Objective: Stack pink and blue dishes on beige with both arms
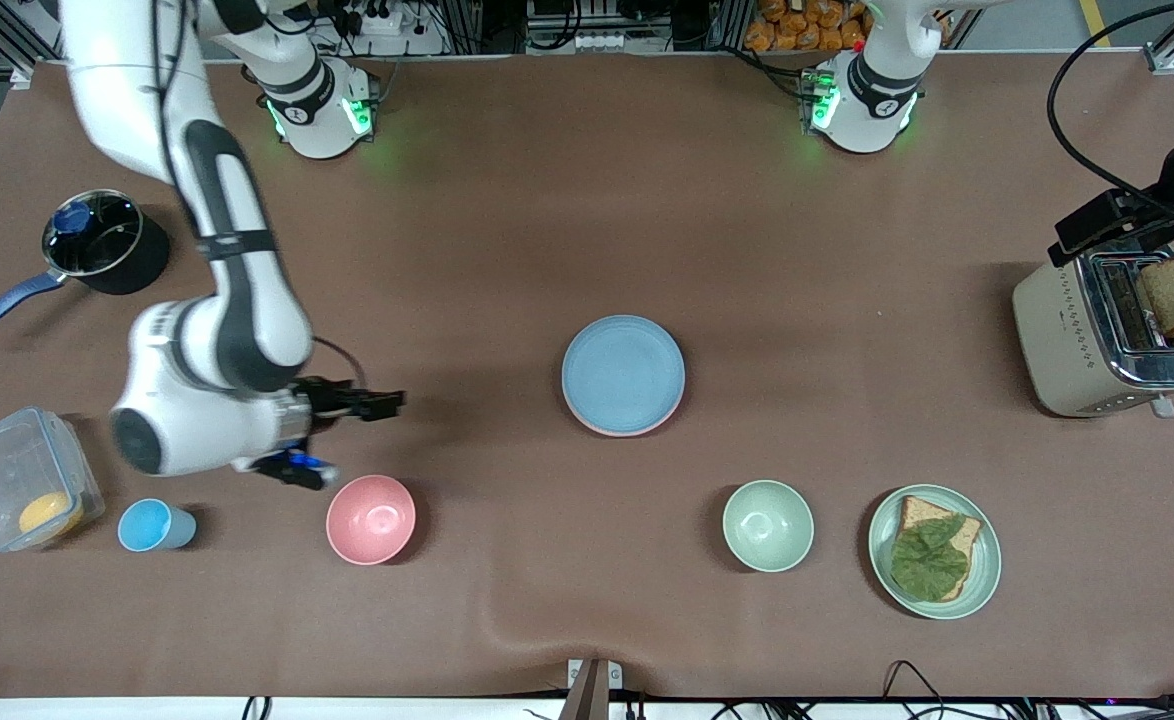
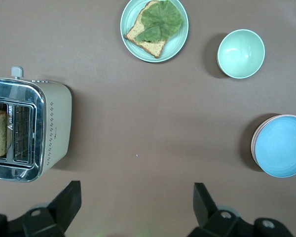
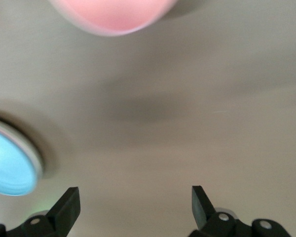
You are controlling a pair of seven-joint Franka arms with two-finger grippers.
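The blue dish (image 1: 623, 373) lies on top of a stack in the middle of the table. A thin pink rim (image 1: 599, 429) shows under its nearer edge, and the beige plate is hidden below. The left wrist view shows the blue dish (image 2: 282, 146) with a pale rim (image 2: 253, 144) under it. My right gripper (image 1: 385, 403) hangs open and empty over bare table toward the right arm's end, beside the pink bowl, well clear of the stack; its own view shows its fingers apart (image 3: 133, 200) and the blue dish (image 3: 7, 168). My left gripper (image 2: 136, 195) is open and empty, up by the toaster.
A pink bowl (image 1: 370, 518), a blue cup (image 1: 152, 525), a clear box (image 1: 22, 480) and a lidded pot (image 1: 105, 240) sit toward the right arm's end. A green bowl (image 1: 768, 525), a green plate with bread (image 1: 935, 550) and a toaster (image 1: 1107, 330) sit toward the left arm's end.
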